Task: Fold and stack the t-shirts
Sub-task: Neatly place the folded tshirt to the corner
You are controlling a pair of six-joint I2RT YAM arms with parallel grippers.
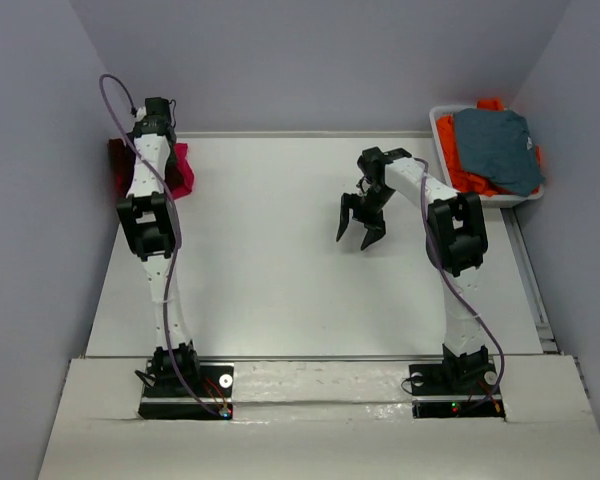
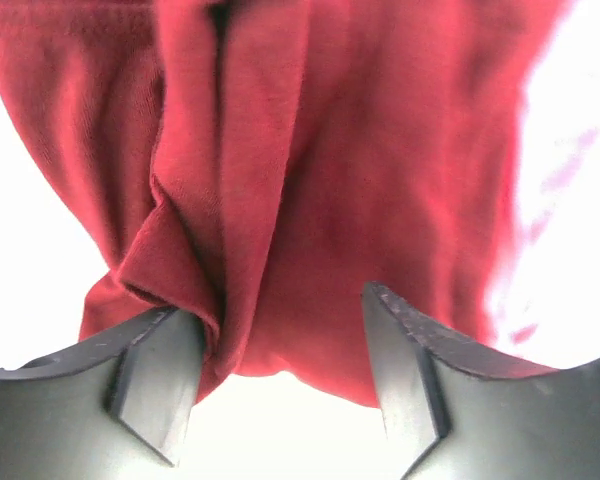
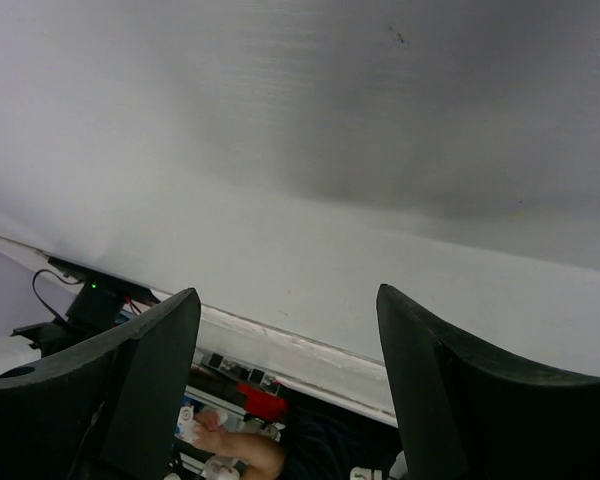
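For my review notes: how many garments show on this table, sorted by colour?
dark maroon shirt: 1
magenta-pink shirt: 1
grey-blue garment: 1
orange garment: 1 visible mass; more underneath cannot be ruled out
Total: 4

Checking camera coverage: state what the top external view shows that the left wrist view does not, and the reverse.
Only the top external view: the right end effector, open above the table; the bin at the far right holding an orange garment under a grey-blue garment; a magenta-pink shirt.
Only the left wrist view: the left end effector, fingers apart, with cloth folds between them.
Both: the maroon shirt at the table's far left, partly hidden by the left arm from above.
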